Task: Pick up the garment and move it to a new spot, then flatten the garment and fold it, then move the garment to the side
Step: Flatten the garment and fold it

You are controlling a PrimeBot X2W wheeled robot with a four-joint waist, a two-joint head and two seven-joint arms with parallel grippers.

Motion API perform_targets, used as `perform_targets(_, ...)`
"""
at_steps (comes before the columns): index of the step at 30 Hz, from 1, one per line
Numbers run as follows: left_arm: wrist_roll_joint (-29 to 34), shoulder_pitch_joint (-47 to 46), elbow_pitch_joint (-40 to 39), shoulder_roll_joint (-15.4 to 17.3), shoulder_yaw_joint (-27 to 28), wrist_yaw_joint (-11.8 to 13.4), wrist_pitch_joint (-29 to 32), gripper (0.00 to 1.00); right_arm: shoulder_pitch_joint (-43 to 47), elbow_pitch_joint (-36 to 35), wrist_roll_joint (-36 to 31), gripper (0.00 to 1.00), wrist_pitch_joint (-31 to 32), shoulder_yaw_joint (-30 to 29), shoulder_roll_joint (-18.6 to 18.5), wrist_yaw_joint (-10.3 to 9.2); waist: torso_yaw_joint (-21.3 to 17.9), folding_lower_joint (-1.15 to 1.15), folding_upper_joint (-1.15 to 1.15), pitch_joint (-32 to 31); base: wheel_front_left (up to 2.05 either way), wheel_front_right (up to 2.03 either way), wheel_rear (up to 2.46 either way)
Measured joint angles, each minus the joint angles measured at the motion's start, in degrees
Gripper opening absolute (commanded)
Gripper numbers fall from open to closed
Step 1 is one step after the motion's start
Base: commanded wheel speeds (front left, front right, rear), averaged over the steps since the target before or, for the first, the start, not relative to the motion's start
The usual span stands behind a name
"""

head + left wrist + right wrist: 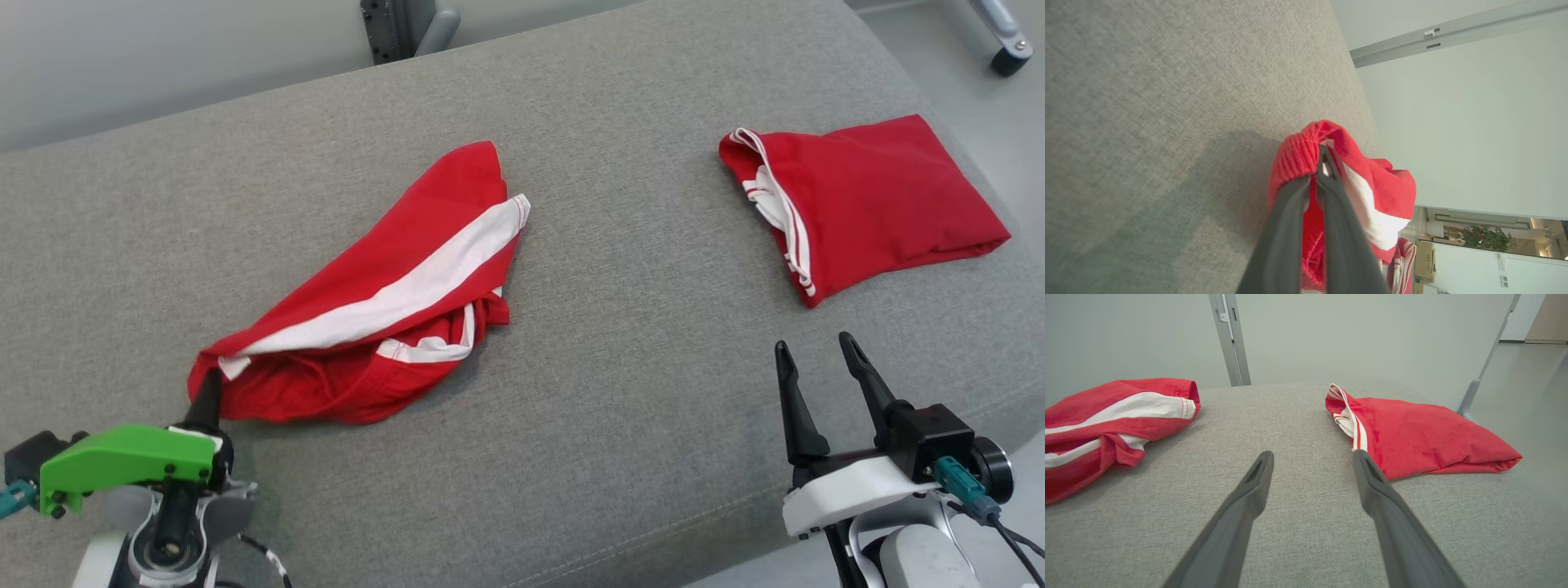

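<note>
Red garment (384, 302) with white stripe lies crumpled left of bench (620, 425) centre, toward front edge. Left gripper (211, 382) clamped tight on its near-left corner, fabric bunched around fingertips (1327, 163). Folded red piece (873, 196) sits near right edge, well apart. Right gripper (814, 343) spread wide, empty, near front edge, just short of folded red piece.

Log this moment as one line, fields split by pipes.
left end effector: shut on crumpled garment corner | right end effector: open, empty, over cushion | folded garment: apart, right | stage: gripped, not yet flattened
</note>
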Motion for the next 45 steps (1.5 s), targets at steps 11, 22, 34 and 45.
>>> perform_targets(11,-5.25,7.79,-0.66,2.90,-1.72,-10.54,10.80,0.00,-0.09,0.42,-0.45,1.00,0.00,-0.20,0.01,0.00,4.25,0.00,0.00,0.88,0.00,0.00,0.00)
perform_targets(22,-6.06,9.81,-0.92,5.23,-2.54,-16.55,15.02,0.02,-0.08,1.26,-0.74,1.00,0.00,0.51,0.01,0.00,6.91,0.00,0.00,0.53,0.00,0.00,0.00)
perform_targets(34,-5.10,7.56,3.33,6.21,0.22,-17.57,12.44,0.68,-0.07,1.79,-0.77,1.00,0.00,1.10,0.01,0.00,6.99,0.00,0.00,-0.33,0.00,0.00,0.00)
perform_targets(45,-5.19,8.16,2.83,4.82,1.42,-18.34,9.83,1.00,1.07,2.19,-0.82,1.00,0.00,0.73,0.00,0.00,5.71,0.00,0.00,-2.10,0.00,0.00,0.00)
